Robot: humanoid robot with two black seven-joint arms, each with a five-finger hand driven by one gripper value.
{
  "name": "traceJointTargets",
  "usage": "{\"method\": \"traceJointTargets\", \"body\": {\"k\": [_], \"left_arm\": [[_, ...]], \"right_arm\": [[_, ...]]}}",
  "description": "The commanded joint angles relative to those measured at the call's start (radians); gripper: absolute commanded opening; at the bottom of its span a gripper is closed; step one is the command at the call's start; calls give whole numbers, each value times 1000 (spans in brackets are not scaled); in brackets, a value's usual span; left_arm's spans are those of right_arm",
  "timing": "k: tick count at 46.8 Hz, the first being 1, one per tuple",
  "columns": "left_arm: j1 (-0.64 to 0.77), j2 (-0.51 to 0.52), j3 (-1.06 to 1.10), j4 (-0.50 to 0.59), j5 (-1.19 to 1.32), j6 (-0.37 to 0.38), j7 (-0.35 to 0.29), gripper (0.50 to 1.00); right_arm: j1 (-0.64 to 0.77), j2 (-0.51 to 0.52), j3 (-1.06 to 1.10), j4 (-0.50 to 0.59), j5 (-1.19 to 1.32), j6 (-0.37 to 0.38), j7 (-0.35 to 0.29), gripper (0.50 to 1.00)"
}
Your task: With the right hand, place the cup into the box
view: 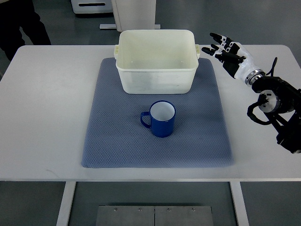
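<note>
Your right robot hand point(225, 49) hovers empty, fingers spread, right of the box point(156, 60). The cup point(161, 118) stands upright on the mat point(113, 136), near side. Approach its handle-free right wall.

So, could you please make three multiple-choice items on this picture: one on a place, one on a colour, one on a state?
1. Where does the cup stand?
A. inside the box
B. on the grey mat, on the near side of the box
C. on the bare table

2. What colour is the cup outside?
A. blue
B. red
C. green

3. How is the right hand?
A. shut on the cup
B. open, holding nothing
C. resting in the box

Key: 1 B, the cup stands on the mat before the box; 2 A, its wall is blue; 3 B, its fingers are spread, beside the box.
</note>
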Motion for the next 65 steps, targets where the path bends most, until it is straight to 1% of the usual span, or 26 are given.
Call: {"method": "traceJointTargets", "body": {"k": [1,65], "left_arm": [[-1,0,2,0,1,0,0,1000],[6,0,0,0,0,6,0,1000]], "right_arm": [[0,2,0,-1,0,0,5,1000],[20,2,-2,-1,2,1,10,1000]]}}
